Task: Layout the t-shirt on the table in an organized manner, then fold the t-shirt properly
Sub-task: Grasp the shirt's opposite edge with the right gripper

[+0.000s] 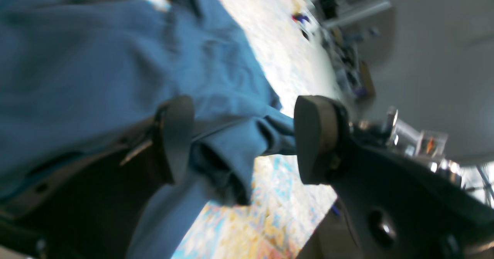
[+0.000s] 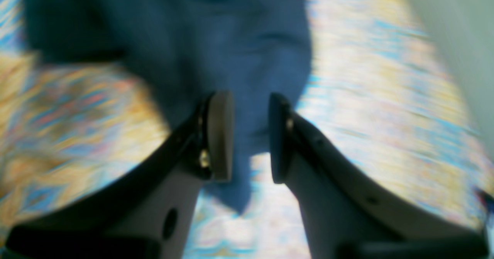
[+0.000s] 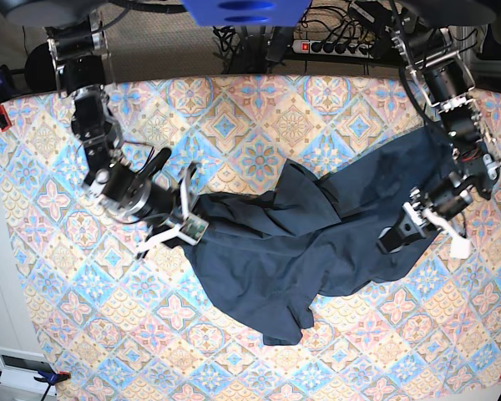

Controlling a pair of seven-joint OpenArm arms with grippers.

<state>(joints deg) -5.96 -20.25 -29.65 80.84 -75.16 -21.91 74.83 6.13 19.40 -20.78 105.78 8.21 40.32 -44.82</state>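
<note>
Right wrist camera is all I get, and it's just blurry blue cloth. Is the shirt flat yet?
Observer: No, the shirt lies crumpled across the middle of the table.
Operator: What's the other arm doing?
Observer: The left end effector is open, with nothing between its pads.
Operator: Is the shirt hanging off the edge?
Observer: No, tablecloth shows all around it.

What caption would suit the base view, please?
Two grippers, left and right, flank a crumpled t-shirt on the table.
</note>
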